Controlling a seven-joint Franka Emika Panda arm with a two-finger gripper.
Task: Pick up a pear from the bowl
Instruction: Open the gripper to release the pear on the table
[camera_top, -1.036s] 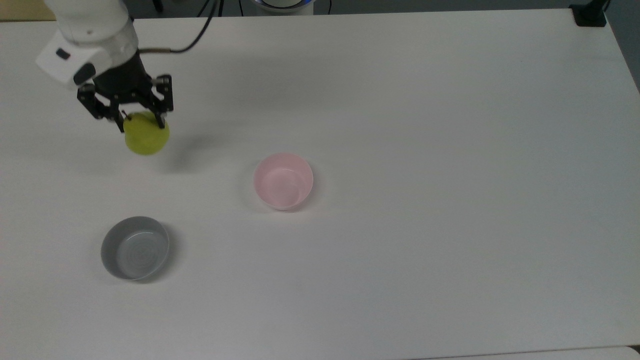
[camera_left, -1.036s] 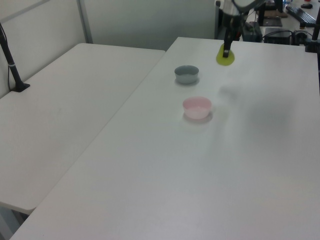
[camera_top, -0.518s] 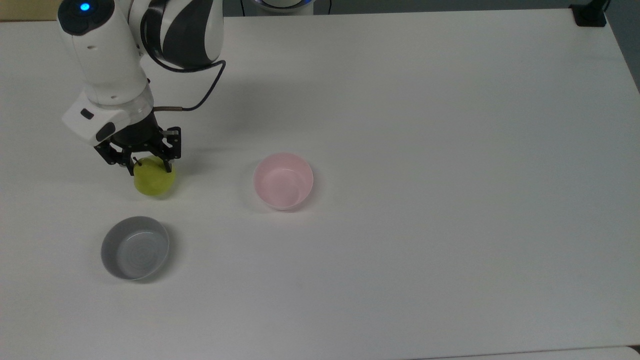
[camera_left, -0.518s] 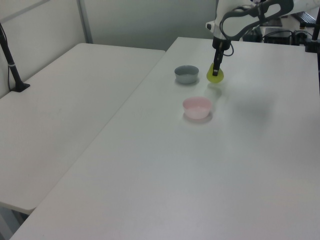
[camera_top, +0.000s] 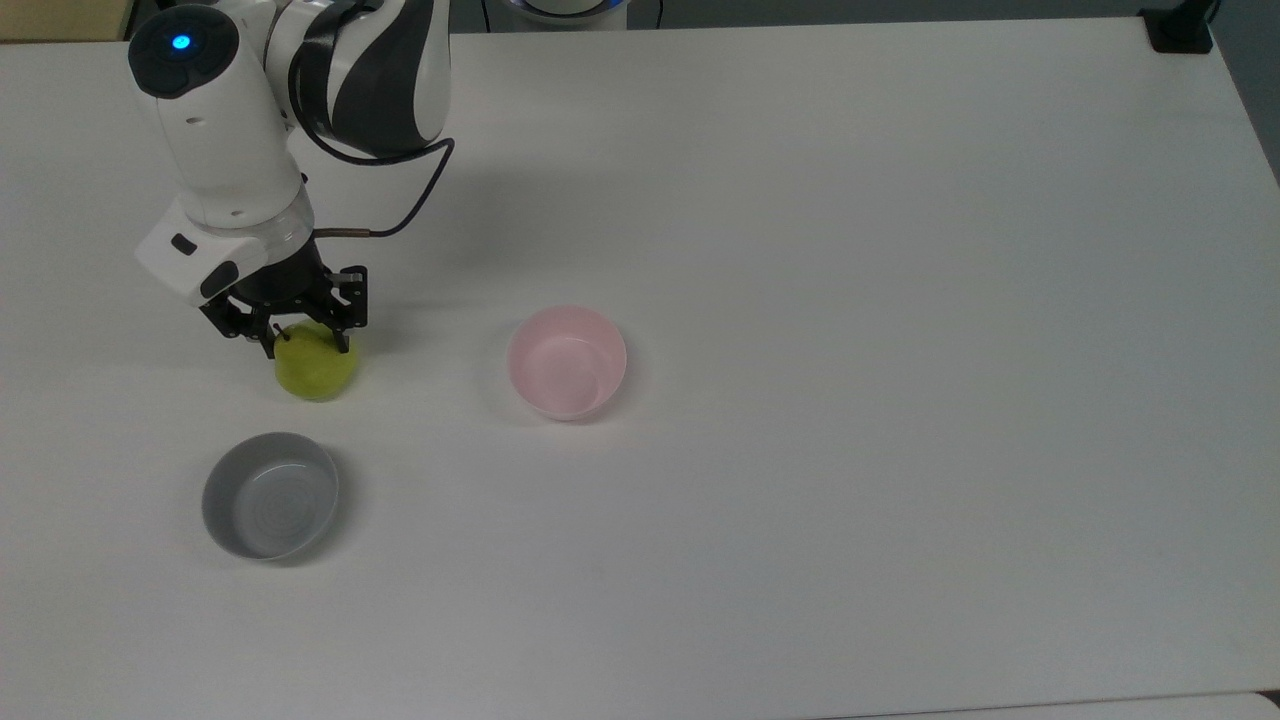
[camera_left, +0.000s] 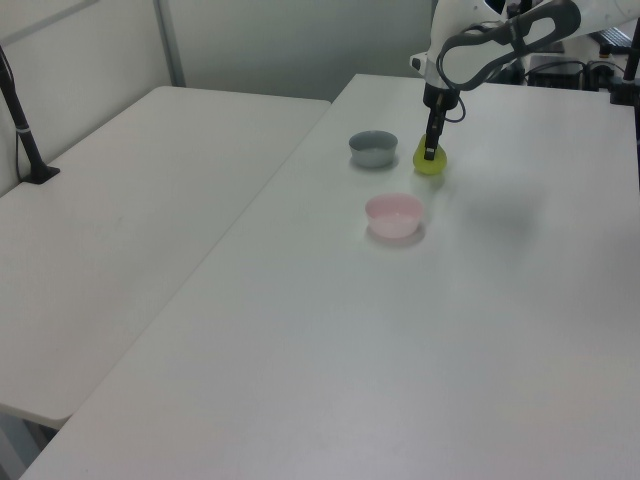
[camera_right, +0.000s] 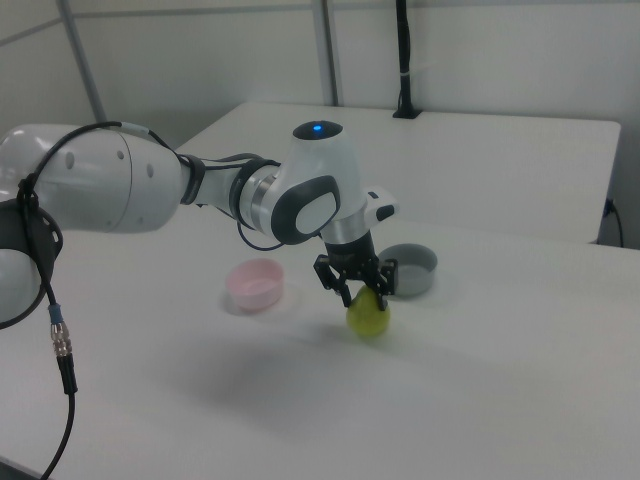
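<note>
Top view: the claw (camera_top: 305, 343) grips the pear (camera_top: 317, 368) on the table (camera_top: 850, 250), apart from the unmarked pink bowl (camera_top: 566, 361).

Showing a grey bowl (camera_top: 270, 495) sitting upright and empty on a white table (camera_top: 900, 300), toward the top view's lower left. Abutting that table along the left view's left, a second white table (camera_left: 130, 220), carrying a black post (camera_left: 20, 110) clamped upright at its far edge. Standing behind, pale partition walls (camera_left: 290, 40). Gripping the top view's upper right table corner, a black clamp (camera_top: 1180, 30).
</note>
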